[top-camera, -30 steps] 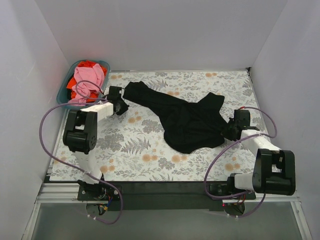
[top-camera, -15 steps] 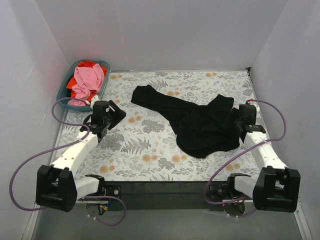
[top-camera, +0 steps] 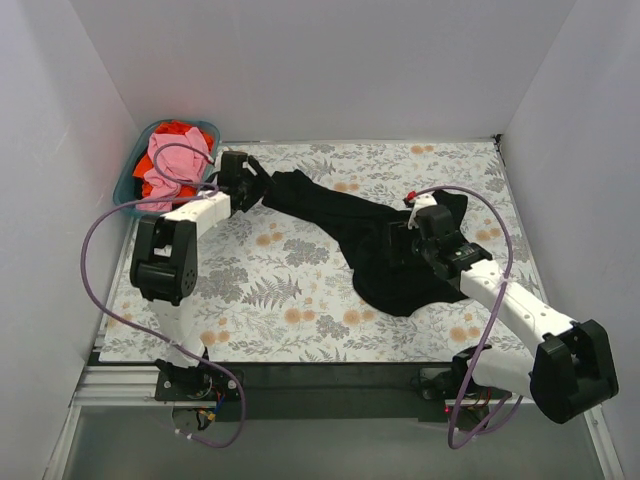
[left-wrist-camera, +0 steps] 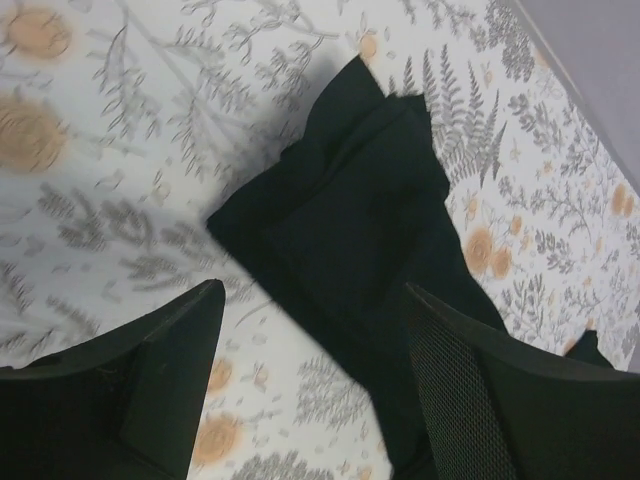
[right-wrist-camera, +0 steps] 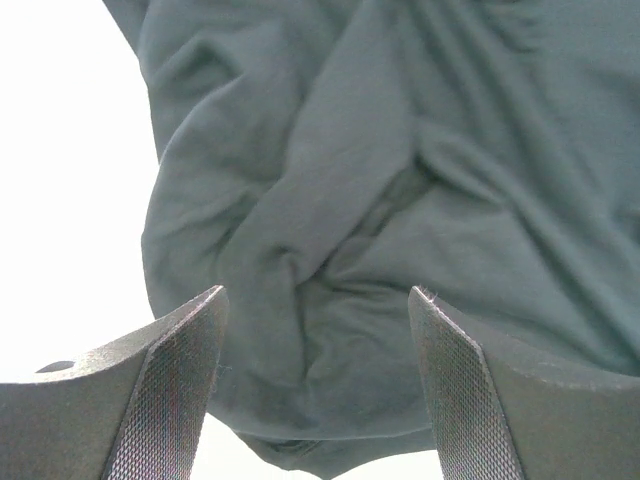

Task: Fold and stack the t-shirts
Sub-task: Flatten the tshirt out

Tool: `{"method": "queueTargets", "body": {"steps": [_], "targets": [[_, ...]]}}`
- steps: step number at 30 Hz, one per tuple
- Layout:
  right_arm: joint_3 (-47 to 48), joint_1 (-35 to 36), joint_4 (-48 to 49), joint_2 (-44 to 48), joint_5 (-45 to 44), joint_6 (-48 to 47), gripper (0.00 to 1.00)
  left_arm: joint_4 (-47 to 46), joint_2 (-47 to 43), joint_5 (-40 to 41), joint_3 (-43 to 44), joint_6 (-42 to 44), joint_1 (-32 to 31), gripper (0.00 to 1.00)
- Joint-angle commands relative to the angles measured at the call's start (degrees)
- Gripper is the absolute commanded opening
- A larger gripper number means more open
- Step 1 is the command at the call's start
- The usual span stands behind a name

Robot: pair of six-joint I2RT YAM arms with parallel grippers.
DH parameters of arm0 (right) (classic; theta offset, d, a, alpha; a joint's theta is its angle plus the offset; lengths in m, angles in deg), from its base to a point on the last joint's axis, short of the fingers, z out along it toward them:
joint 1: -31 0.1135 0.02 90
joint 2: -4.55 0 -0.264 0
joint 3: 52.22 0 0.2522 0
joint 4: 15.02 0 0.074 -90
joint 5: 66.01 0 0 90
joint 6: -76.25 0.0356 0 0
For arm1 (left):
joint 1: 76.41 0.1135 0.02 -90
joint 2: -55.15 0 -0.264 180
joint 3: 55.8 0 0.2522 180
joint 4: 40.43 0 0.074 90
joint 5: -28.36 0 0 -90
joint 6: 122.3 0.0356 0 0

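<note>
A large black t-shirt (top-camera: 345,220) lies crumpled across the middle of the floral table. My left gripper (top-camera: 258,186) sits at its far-left tip. In the left wrist view this gripper (left-wrist-camera: 312,292) is open, with a corner of the black t-shirt (left-wrist-camera: 350,220) lying flat between and ahead of the fingers. My right gripper (top-camera: 398,240) hovers over the shirt's middle. The right wrist view shows that gripper (right-wrist-camera: 318,292) open too, with wrinkled black t-shirt (right-wrist-camera: 350,180) below it. A pink t-shirt (top-camera: 172,160) and an orange-red one (top-camera: 176,128) are piled in the basket.
The teal plastic basket (top-camera: 127,183) stands at the back left corner, close to my left arm. White walls enclose the table on three sides. The floral table cover (top-camera: 270,300) shows in front of the black shirt.
Both grippers opened and let go of the black shirt, which settled slightly to the right. The left gripper came back to its left tip. The right one moved in over its middle.
</note>
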Motion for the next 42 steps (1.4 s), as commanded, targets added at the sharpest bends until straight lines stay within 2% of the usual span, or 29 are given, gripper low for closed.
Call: {"method": "queueTargets", "body": {"steps": [1,8,12,13,14,16,20,21,23,24,28,32,35,42], "targets": [[-0.75,3.03,0.9,-1.96,1.67,-2.95,0.79,-0.29,5.69,-0.33,6.6,0.22,-0.58,0.7],[-1.72,5.85,0.81,-4.95,2.11,-3.22,0.79,1.74,14.15,1.25,12.94,1.36,-1.63,0.66],[-2.86,6.29,0.99,-5.39,1.67,-3.31,0.79,1.74,15.39,2.13,12.94,1.8,-2.34,0.49],[-3.47,6.29,0.99,-5.83,1.24,-3.13,0.79,1.82,15.57,2.31,12.77,1.89,-2.43,0.31],[-3.74,6.29,0.9,-6.01,1.23,-3.04,0.79,1.74,15.48,2.57,11.81,1.98,-2.6,0.24],[-4.87,6.29,0.55,-6.88,0.62,-1.91,0.79,1.82,14.52,3.01,10.14,2.07,-2.6,0.0],[-6.28,6.29,-2.78,-8.2,0.44,0.21,0.79,4.28,7.85,6.43,2.94,2.33,-2.6,0.0],[-6.55,6.29,-3.66,-8.12,0.53,0.65,0.79,6.37,5.83,7.74,-1.43,2.33,-2.6,0.0],[-7.69,6.3,-5.68,-6.89,0.27,1.79,0.79,8.49,-2.07,11.86,-6.8,2.33,-2.6,0.0],[-7.87,6.29,-6.39,-6.19,0.0,2.4,0.79,10.07,-4.97,12.5,-12.23,2.42,-2.52,0.0],[-8.4,6.12,-10.43,-2.5,1.24,4.78,0.79,15.17,-25.32,15.39,-24.02,2.77,-1.82,0.0],[-7.96,5.51,-13.87,-1.17,-0.78,5.66,0.8,19.05,-38.09,16.9,-29.77,4.78,-0.23,0.0],[-8.48,2.96,-14.57,-3.01,-0.71,5.66,0.79,19.57,-39.63,17.51,-30.13,5.58,1.44,0.0],[-9.8,-6.71,-14.48,-3.21,5.63,5.13,0.78,22.46,-34.71,13.83,-24.34,4.7,2.58,0.0]]}}
